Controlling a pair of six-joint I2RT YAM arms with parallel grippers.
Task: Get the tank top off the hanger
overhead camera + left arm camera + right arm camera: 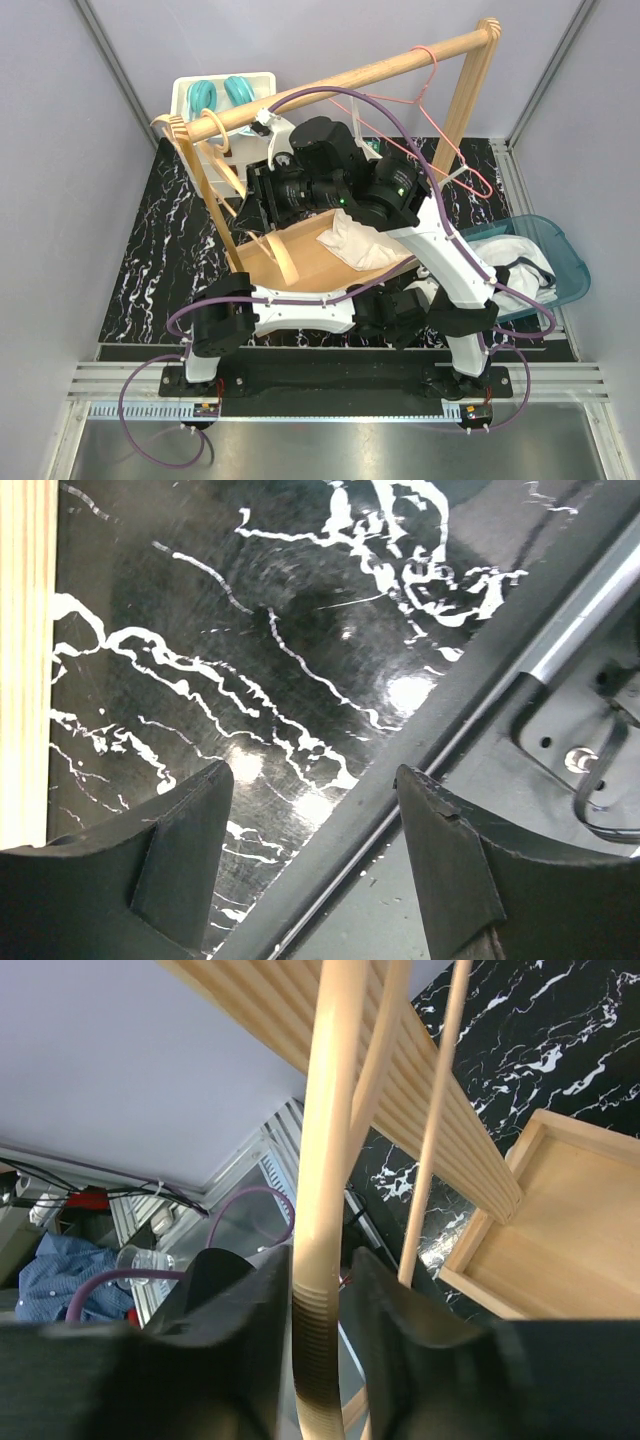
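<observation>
A wooden hanger hangs by its hook from the left end of the wooden rack's rail. My right gripper is opening around the ribbed end of one hanger arm; in the top view it sits at the rack's left side. A crumpled white tank top lies on the rack's wooden base, partly under my right arm and off the hanger. My left gripper is open and empty, low over the black marbled table near its front edge.
A pink wire hanger hangs at the rail's right end. A teal bin with white clothes stands at the right. A white tray with teal items is at the back left. The rack's posts flank my arms.
</observation>
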